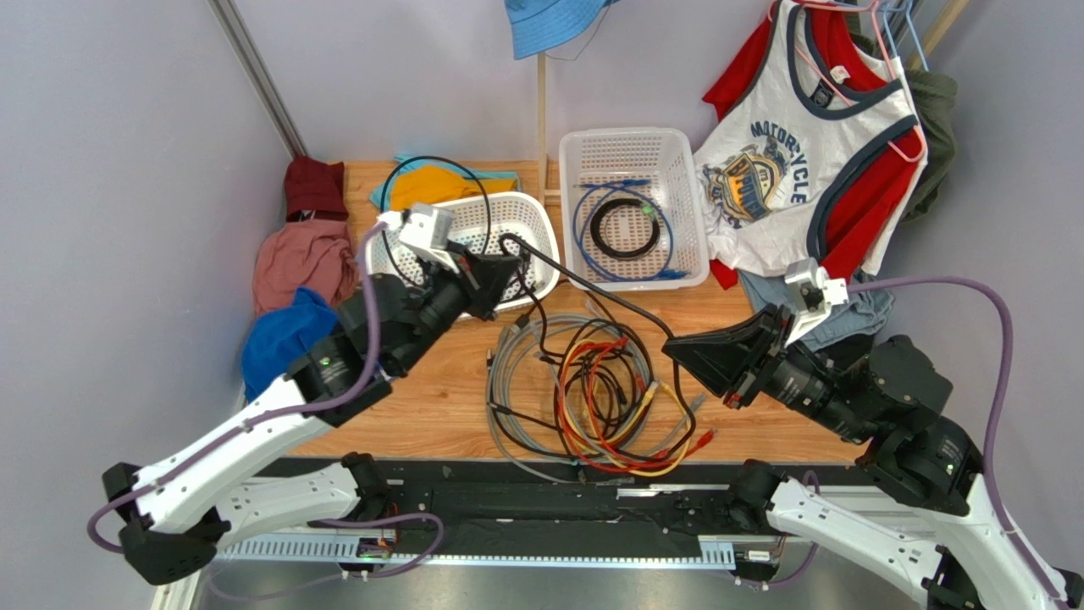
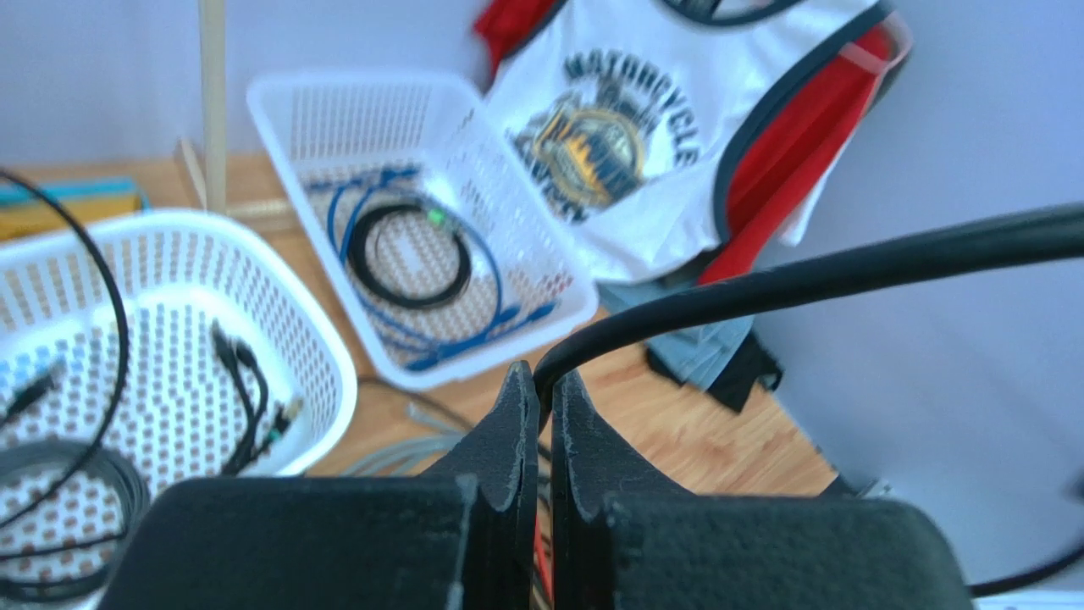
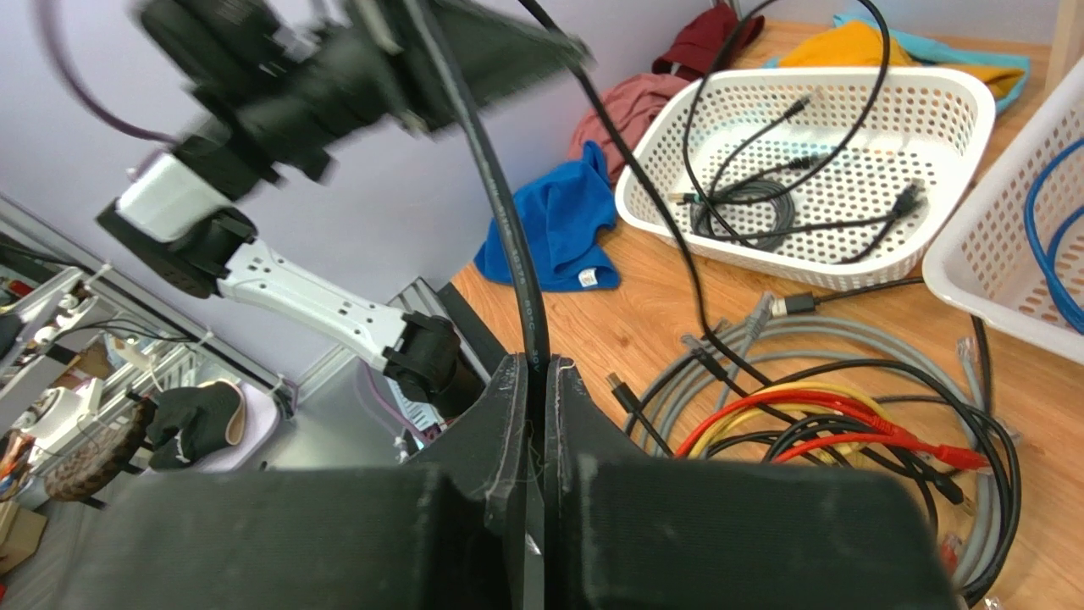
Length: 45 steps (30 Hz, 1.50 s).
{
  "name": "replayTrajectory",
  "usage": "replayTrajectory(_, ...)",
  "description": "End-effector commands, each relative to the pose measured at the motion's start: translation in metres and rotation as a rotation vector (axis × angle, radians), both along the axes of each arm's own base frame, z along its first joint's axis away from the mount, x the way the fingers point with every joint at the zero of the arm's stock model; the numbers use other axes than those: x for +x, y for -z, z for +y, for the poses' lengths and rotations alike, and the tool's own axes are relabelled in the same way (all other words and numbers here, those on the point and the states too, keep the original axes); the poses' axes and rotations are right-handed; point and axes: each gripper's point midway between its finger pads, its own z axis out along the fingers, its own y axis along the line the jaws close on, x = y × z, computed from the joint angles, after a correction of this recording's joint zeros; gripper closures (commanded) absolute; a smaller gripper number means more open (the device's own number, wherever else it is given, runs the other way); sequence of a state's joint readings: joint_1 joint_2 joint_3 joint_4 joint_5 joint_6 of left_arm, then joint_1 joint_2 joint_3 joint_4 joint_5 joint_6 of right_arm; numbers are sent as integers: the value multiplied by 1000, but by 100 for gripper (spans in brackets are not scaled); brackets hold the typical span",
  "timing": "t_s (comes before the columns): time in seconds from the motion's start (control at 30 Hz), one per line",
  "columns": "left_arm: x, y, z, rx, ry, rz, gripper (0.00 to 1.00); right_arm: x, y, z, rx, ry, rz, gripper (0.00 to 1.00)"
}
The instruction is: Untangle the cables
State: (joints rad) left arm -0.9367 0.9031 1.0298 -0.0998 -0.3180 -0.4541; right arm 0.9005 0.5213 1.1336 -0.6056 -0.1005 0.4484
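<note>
Wooden tabletop (image 1: 445, 400), thin looping cables (image 1: 598, 404)

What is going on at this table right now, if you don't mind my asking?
Two robot arms are untangling cables. The left end effector and the right end effector are each shut on the same black cable, which is stretched between them above the tangled pile of grey, red, orange and yellow cables. The rounded white basket and the rectangular white basket behind hold other cables.
</note>
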Motion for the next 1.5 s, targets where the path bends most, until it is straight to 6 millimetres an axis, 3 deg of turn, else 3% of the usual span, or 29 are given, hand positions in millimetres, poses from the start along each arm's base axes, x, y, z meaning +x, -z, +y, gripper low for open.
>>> replayTrajectory(0.0,-32,-109,33,-140,43,-181,100,13,18,6,-7,40,28,98)
replayTrajectory(0.13,-61,-182,53,-230,107,-268,100,23,29,12,-37,62,39,99)
replayTrajectory(0.23,-82,-218,60,-286,174,-319,100,28,34,15,-54,73,42,99)
replayTrajectory(0.3,-91,-226,58,-298,221,-324,100,31,37,15,-64,85,43,100)
replayTrajectory(0.37,-94,-217,48,-284,264,-286,100,34,37,16,-67,96,41,100)
replayTrajectory(0.47,-85,-171,23,-235,313,-164,100,44,29,11,-62,156,25,100)
replayTrajectory(0.5,-85,-163,16,-248,334,-156,100,48,23,9,-51,178,15,100)
replayTrajectory(0.53,-80,-126,-1,-229,361,-83,100,50,17,9,-43,186,3,100)
replayTrajectory(0.57,-85,-110,-11,-229,417,-62,100,55,18,12,-56,195,6,100)
replayTrajectory(0.6,-85,-107,-20,-268,451,-74,100,59,17,12,-60,213,2,100)
replayTrajectory(0.63,-83,-67,-37,-257,487,12,100,62,15,15,-66,217,2,100)
replayTrajectory(0.7,-96,-53,-55,-285,593,16,100,73,23,25,-97,228,25,100)
replayTrajectory(0.73,-101,-26,-70,-256,632,71,100,75,24,28,-99,227,33,100)
replayTrajectory(0.8,-110,-10,-85,-234,694,86,100,79,28,40,-102,205,44,100)
replayTrajectory(0.9,-126,-17,-90,-202,737,46,100,80,35,49,-121,179,51,100)
replayTrajectory(1.03,-117,-38,-72,-183,642,3,100,73,63,58,-141,114,68,95)
replayTrajectory(1.07,-117,-45,-68,-183,634,-7,100,65,80,67,-138,48,78,95)
replayTrajectory(1.1,-115,-49,-67,-177,623,-15,100,60,80,66,-112,32,73,94)
replayTrajectory(1.17,-111,-53,-67,-156,603,-12,100,52,94,73,-69,-22,87,89)
replayTrajectory(1.27,-103,-53,-69,-132,569,5,100,38,94,78,-5,-97,75,76)
replayTrajectory(1.3,-99,-53,-70,-130,552,6,100,37,104,80,-11,-110,87,73)
replayTrajectory(1.47,-93,-54,-78,-129,541,18,100,26,101,82,27,-169,53,57)
